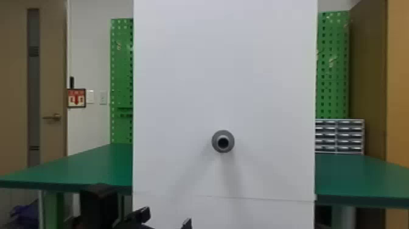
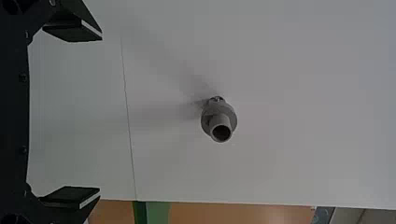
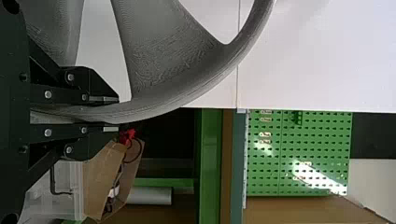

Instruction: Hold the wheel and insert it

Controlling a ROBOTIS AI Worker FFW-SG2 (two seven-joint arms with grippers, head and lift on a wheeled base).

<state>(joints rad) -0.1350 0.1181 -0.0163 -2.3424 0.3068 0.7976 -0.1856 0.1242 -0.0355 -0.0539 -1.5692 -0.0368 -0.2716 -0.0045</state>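
A: Which step?
B: Hold's done, insert's next, I'd say. Right gripper (image 3: 112, 114) has the wheel (image 3: 187, 84) pinched by its edge, in front of the board (image 1: 194, 76), off the stub (image 1: 223, 141).
A: Left gripper (image 2: 100, 113)?
B: Fingers spread, nothing between them.
A: Next?
B: Bring wheel to stub, centre it, square it up, push on. Left could steady the far side. Any tilt will probably jam it.

Honestly, no words or numbers I can make out here. There's a red-and-white sign (image 1: 76, 98) with a red down arrow, on the far left wall (image 1: 89, 45) right beside the door (image 1: 51, 67), lettering too blurry tho.
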